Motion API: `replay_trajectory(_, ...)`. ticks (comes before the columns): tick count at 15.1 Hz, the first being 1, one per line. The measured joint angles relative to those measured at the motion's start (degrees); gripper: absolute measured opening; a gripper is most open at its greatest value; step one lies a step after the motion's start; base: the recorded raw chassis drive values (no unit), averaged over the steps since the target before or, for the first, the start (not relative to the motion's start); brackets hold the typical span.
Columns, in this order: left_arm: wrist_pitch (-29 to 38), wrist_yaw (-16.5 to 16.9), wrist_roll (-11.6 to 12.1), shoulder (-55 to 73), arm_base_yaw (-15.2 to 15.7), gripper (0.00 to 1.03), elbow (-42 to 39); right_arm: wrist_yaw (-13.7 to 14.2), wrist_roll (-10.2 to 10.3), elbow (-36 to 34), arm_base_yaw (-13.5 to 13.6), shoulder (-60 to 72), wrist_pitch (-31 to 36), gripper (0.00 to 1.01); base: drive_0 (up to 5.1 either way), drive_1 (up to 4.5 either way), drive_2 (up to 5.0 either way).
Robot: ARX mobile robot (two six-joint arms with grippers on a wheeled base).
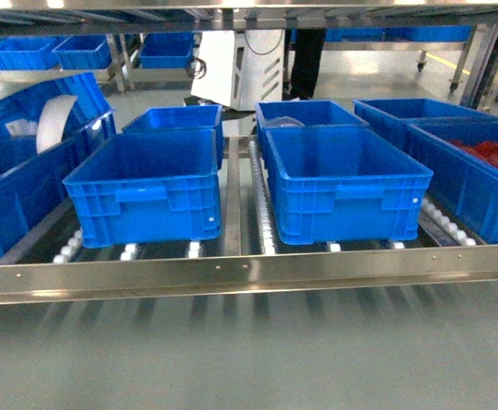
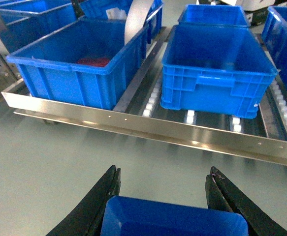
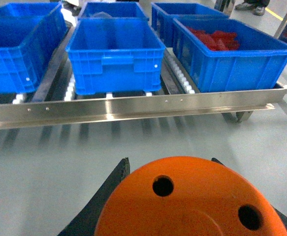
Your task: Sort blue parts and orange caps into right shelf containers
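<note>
- Left gripper [image 2: 165, 196] — black fingers [image 2: 96, 206] spread wide around a blue part [image 2: 173, 219], which sits between them at the bottom edge of the left wrist view; contact with the fingers hard to confirm, looks held.
- Ahead of it, right shelf front rail [image 2: 158, 125], flat steel, white rollers [image 2: 190, 116] behind.
- On shelf's left end, left container [image 2: 59, 73] with something red at its bottom, a white curved piece [image 2: 136, 19] leaning on its back rim.
- Two middle containers at the rail: centre-left container [image 1: 146, 184] and centre-right container [image 1: 347, 184], side by side, a metal guide strip [image 1: 233, 192] between them, no contents visible in either.
- Second row of crates [image 1: 176, 120] just behind, touching or nearly.
- At shelf's right end, right container [image 3: 227, 59] holding red pieces [image 3: 214, 39].
- Right gripper [image 3: 170, 169] — dark fingers [image 3: 109, 191] parted around an orange cap [image 3: 192, 201], pinching it by the sides; flat top with round holes facing the right wrist camera, bottom edge of view, short of the rail.
- Neither gripper visible in head view; blurred grey floor [image 1: 249, 350] below rail.
</note>
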Motion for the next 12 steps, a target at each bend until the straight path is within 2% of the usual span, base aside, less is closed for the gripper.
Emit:
replay_trajectory(11, -0.24, -0.02, 0.02, 0.09, 0.04, 0.45, -0.09, -0.13, -0.17, -0.22, 0.00, -0.11, -0.04, 0.42, 0.0, 3.98, -3.9)
replay_trajectory(12, -0.02, -0.07, 0.00, 0.04, 0.04, 0.45, -0.09, -0.15, -0.17, -0.22, 0.00, -0.15, 0.00, 0.42, 0.0, 0.00, 0.0)
